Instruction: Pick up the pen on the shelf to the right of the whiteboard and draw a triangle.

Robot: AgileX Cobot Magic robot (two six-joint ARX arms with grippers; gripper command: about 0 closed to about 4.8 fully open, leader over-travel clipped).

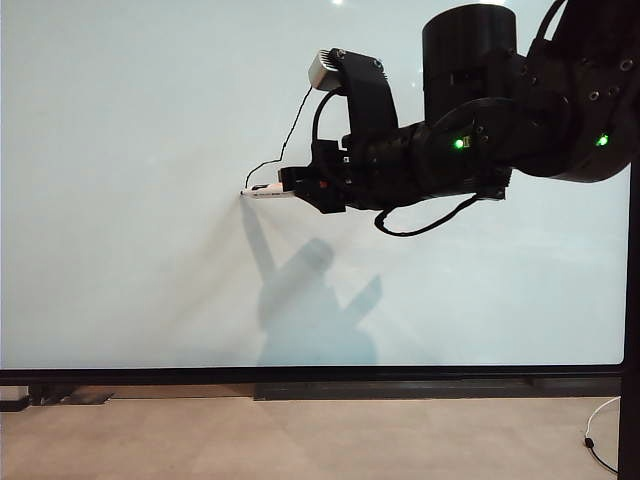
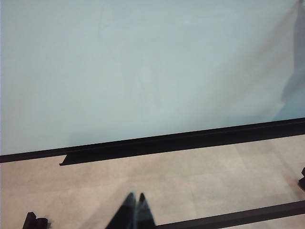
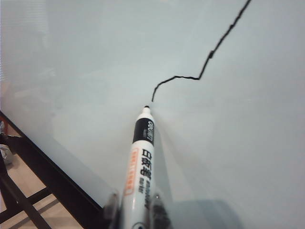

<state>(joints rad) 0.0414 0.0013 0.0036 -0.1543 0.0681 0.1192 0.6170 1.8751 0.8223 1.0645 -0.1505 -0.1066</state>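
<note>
- Right claw clamped on the pen — pen sticks out ahead of the fingers, dark tip at the whiteboard, just short of the black line's end.
- Left claw pinched together, empty, low near the whiteboard's bottom frame.
- Containers — none seen.

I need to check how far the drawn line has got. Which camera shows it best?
The right wrist view: the drawn line runs close and sharp to just ahead of the pen in the shut right gripper. The exterior view shows it thin and small. The left wrist view, left gripper shut, shows none.
</note>
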